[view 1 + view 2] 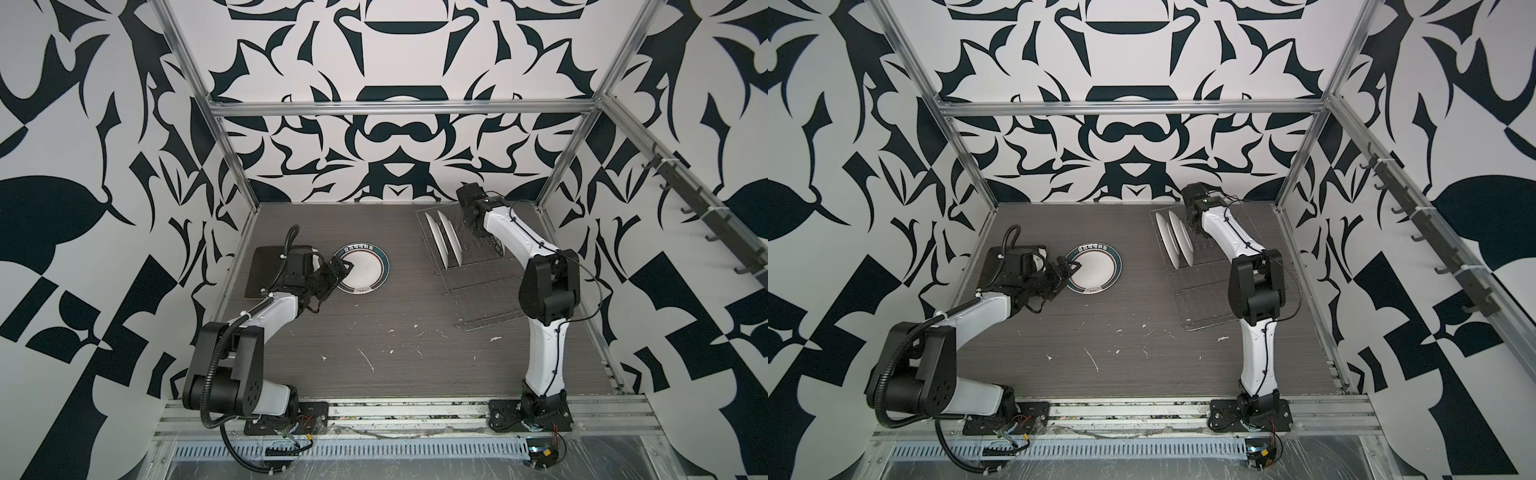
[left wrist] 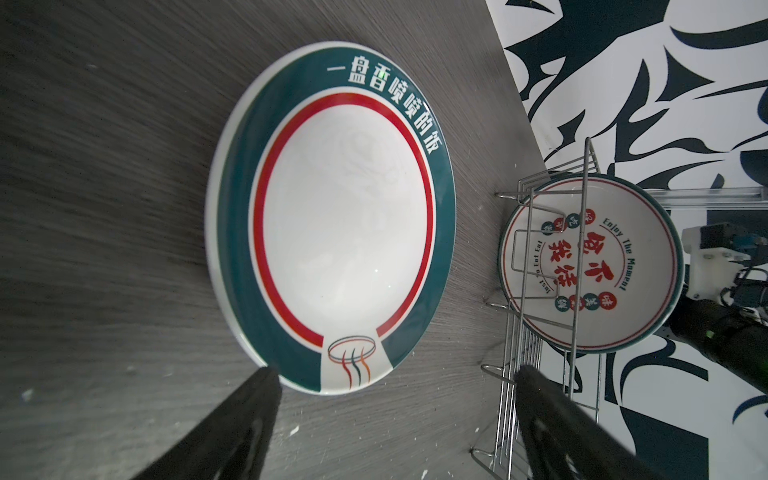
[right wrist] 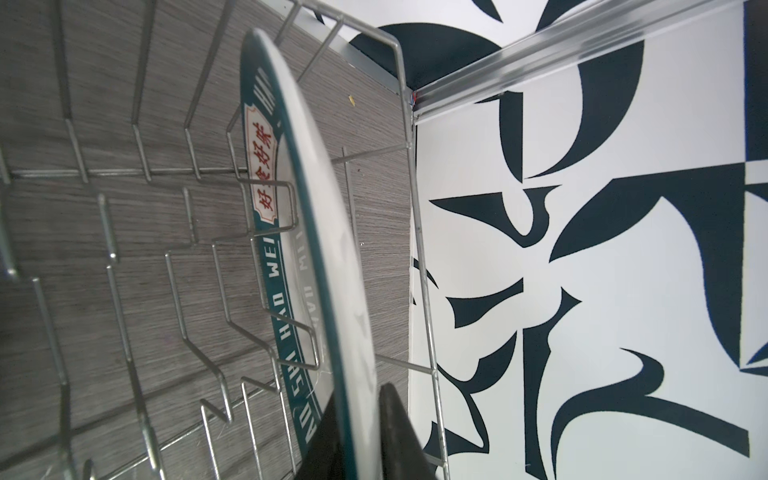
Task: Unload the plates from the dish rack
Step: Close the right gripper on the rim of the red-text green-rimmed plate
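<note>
Here, nearest the camera along the bottom of both top views, the table (image 1: 395, 340) shows only scattered white flecks. Further in, left of centre, the left gripper (image 1: 341, 266) hangs with its jaws spread wide and nothing between them. It sits over the left edge of a teal-banded plate (image 1: 368, 270) lying flat on the wood. A dark square plate (image 1: 262, 270) lies just beside it, partly under that arm. Those two look already unloaded.

Beyond, upper right of centre, the dish rack (image 1: 486, 297) holds two white plates (image 1: 435, 235) on edge. At the rack's far end the right gripper (image 1: 471, 218) reaches down. The right wrist view shows its fingers (image 3: 399, 432) pinching the rim of a lettered plate (image 3: 332, 257) that stands among the prongs.

The danger, as I judge it, is in the lift. The hold is a narrow bite on a glazed edge, so the plate could pivot or slide out under its own weight. Pulled at a slant rather than straight up, its lower rim may hook a prong and drag the light rack. It could also knock over another plate standing there.
</note>
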Robot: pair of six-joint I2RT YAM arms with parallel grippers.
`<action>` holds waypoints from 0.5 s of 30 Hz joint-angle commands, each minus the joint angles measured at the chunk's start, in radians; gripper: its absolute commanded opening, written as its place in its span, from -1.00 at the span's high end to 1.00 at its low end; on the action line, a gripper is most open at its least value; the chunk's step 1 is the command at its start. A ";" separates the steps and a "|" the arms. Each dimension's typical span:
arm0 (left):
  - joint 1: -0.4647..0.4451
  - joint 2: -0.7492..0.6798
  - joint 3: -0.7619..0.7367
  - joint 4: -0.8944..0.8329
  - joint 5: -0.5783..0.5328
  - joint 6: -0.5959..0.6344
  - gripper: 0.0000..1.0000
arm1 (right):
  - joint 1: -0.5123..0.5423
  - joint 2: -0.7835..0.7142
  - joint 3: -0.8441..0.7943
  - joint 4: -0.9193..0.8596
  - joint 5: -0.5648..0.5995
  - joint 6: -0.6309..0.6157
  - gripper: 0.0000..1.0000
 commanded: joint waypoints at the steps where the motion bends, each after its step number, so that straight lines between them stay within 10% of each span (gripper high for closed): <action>1: -0.005 -0.021 0.024 -0.003 -0.003 0.010 -0.84 | -0.003 -0.034 -0.001 0.011 0.044 -0.001 0.67; 15: -0.011 -0.024 0.022 -0.002 -0.006 0.009 -0.84 | 0.010 -0.033 -0.003 0.018 0.084 -0.027 0.88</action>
